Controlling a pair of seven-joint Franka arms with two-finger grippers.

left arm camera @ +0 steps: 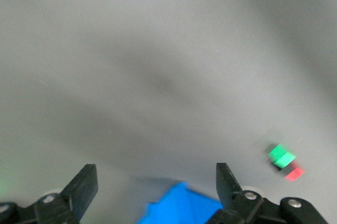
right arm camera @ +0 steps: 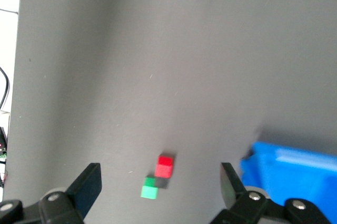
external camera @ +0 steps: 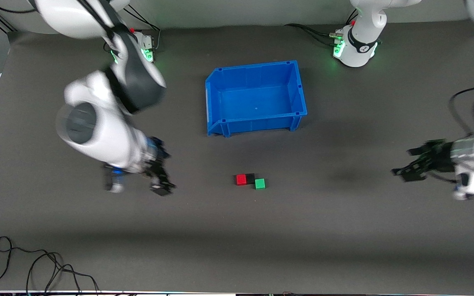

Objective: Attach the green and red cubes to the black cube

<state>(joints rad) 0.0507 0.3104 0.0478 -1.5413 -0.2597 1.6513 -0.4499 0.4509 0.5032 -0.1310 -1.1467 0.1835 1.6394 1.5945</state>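
The red cube (external camera: pixel 241 179), the black cube (external camera: pixel 250 177) and the green cube (external camera: pixel 260 183) lie together on the table, nearer to the front camera than the blue bin. The red cube touches the black cube toward the right arm's end. The green cube sits toward the left arm's end, slightly nearer the camera. My right gripper (external camera: pixel 158 183) is open and empty above the table toward the right arm's end; its wrist view shows the red cube (right arm camera: pixel 166 166), black cube (right arm camera: pixel 162 183) and green cube (right arm camera: pixel 149 189). My left gripper (external camera: pixel 405 163) is open and empty toward the left arm's end.
An empty blue bin (external camera: pixel 220 88) stands between the arm bases, farther from the front camera than the cubes. Its corner shows in the left wrist view (left arm camera: pixel 179 208) and in the right wrist view (right arm camera: pixel 289 174). Loose black cables (external camera: pixel 35 263) lie at the table's near edge.
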